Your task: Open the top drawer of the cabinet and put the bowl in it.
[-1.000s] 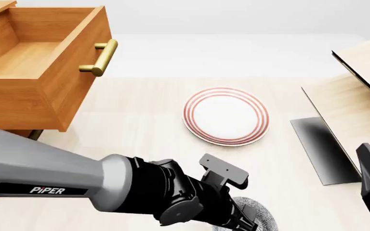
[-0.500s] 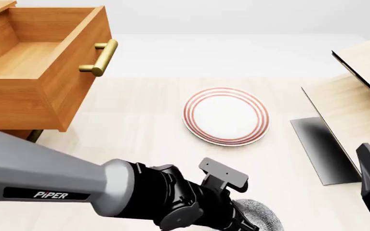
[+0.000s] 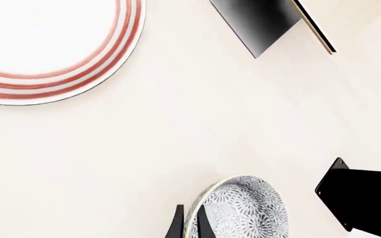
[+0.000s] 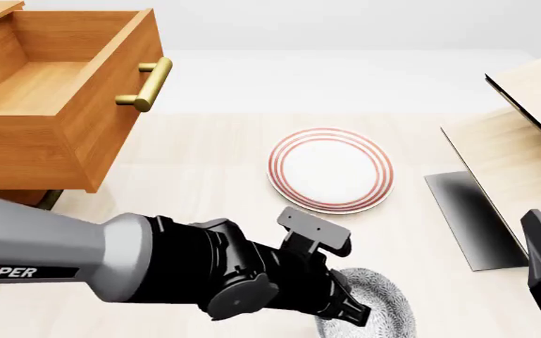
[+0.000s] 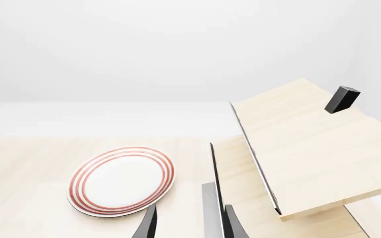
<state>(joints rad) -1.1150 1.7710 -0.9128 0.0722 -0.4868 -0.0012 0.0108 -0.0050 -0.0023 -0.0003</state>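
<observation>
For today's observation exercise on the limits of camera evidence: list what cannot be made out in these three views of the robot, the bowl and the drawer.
- Bowl: front view, partly hidden behind the left gripper and cut off by the picture's bottom edge.
- Cabinet: its lower drawers fall behind the left arm and the open top drawer.
- Right gripper: only the fingers show in the right wrist view; they are apart.
- Pale wooden structure: its purpose cannot be told.

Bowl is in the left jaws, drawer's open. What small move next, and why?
Probably lift straight up a little. The left gripper pinches the bowl by its rim, low near the table, while the top drawer stands open, higher and off to the left.
</observation>
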